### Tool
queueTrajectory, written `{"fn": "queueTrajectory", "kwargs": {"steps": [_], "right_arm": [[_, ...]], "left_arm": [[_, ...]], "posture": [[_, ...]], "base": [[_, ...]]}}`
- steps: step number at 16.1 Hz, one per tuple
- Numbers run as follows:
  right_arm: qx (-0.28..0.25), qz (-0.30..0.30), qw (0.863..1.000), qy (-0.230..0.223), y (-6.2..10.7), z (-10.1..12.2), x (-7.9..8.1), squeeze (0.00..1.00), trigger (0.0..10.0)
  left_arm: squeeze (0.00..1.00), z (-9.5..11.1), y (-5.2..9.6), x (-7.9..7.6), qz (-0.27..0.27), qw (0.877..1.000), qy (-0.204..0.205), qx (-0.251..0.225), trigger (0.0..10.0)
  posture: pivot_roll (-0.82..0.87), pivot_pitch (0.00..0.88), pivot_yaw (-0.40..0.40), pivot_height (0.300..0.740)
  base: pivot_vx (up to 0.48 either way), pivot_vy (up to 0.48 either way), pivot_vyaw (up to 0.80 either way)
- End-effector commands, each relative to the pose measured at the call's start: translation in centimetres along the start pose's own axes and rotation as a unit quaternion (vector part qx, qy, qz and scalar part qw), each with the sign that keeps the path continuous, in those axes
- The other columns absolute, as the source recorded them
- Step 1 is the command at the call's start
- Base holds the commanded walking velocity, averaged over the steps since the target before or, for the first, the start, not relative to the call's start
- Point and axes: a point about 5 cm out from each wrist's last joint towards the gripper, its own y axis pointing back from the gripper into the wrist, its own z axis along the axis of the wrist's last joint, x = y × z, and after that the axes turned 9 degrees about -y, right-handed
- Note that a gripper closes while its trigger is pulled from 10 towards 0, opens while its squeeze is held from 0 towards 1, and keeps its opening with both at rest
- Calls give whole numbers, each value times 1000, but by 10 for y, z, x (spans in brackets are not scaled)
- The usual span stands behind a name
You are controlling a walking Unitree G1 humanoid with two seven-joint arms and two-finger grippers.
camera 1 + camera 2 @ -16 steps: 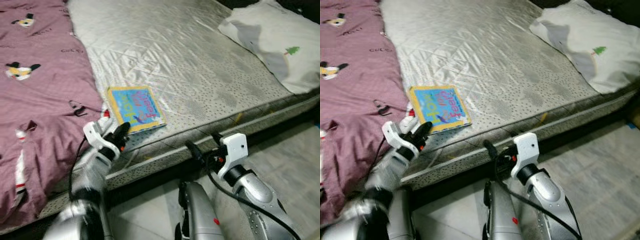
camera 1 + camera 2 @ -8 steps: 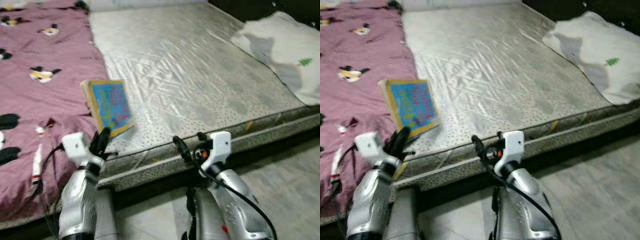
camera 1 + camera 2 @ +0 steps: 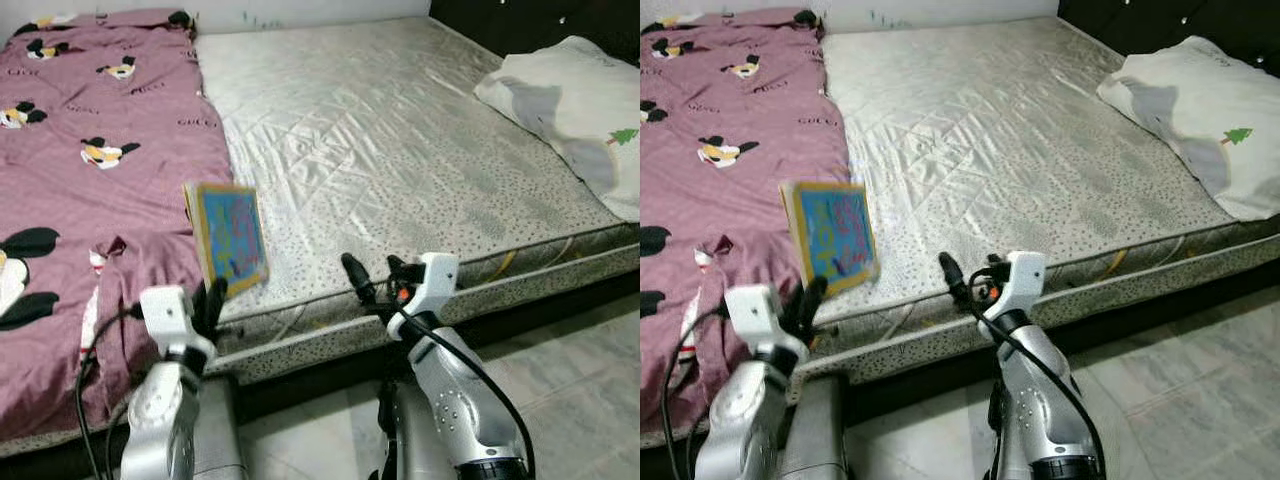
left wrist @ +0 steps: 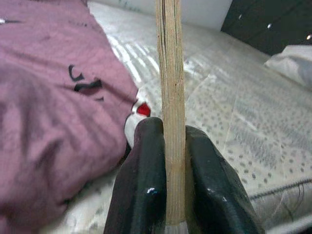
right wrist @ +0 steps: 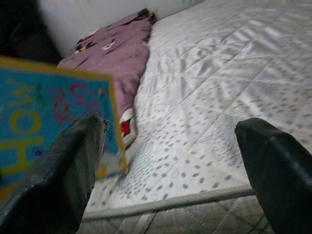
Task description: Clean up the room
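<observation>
One book, one pillow, seemingly one blanket.

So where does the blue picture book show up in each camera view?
Left eye: book upright, left of centre, above the left gripper.
Right eye: left of centre.
Left wrist: edge-on between the fingers.
Right wrist: blue cover at one side.
Shared landmark: purple blanket.

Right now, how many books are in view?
1. The book is held upright in the left end effector, above the near edge of the mattress, beside the purple blanket. Others may be hidden.
</observation>
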Motion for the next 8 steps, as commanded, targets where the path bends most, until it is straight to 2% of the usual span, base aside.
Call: {"fn": "queueTrajectory", "kwargs": {"steps": [1, 6, 8], "right_arm": [[-19, -9, 1000, 2, -2, 7, -1, 0, 10000], [-36, -21, 999, 14, -8, 14, -3, 0, 10000], [-52, -51, 997, 36, -10, 20, -10, 0, 10000]], "left_arm": [[0, 13, -5, -16, -9, 999, 11, -34, 0], [0, 15, -8, -16, -1, 999, 13, -32, 0], [0, 15, -7, -16, 0, 999, 13, -31, 0]], "posture": [[88, 25, 0, 593], [90, 27, -5, 649], [91, 28, -6, 673]], "base": [[0, 0, 0], [0, 0, 0], [0, 0, 0]]}}
